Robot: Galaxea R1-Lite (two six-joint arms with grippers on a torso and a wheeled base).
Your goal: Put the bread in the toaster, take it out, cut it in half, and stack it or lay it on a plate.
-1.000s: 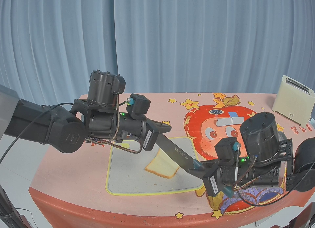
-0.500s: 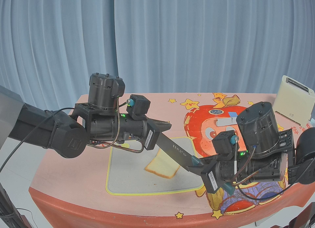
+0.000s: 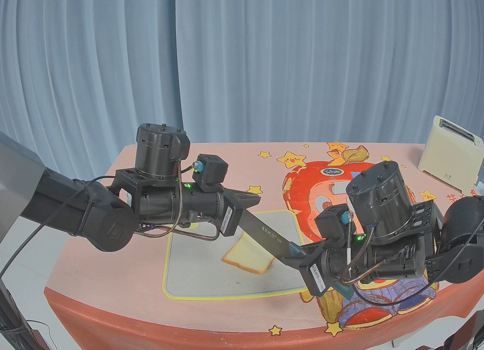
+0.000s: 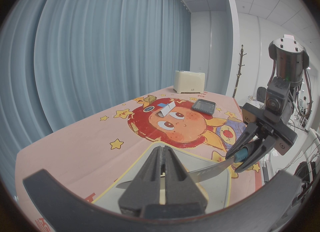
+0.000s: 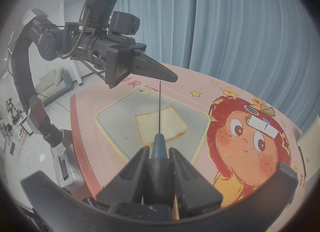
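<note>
On the grey board, we see the bread lying under the knife.
Our right claw pinches the knife's teal handle, the blade crossing over the bread and hiding part of it. Our left claw, pressed together and empty, hangs just above the blade's tip. The toaster stands at the table's far right corner, with a dark tray near it.

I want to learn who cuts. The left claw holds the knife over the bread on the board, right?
No, the right claw holds the knife over the bread on the board. The right wrist view shows the handle clamped in it.
</note>
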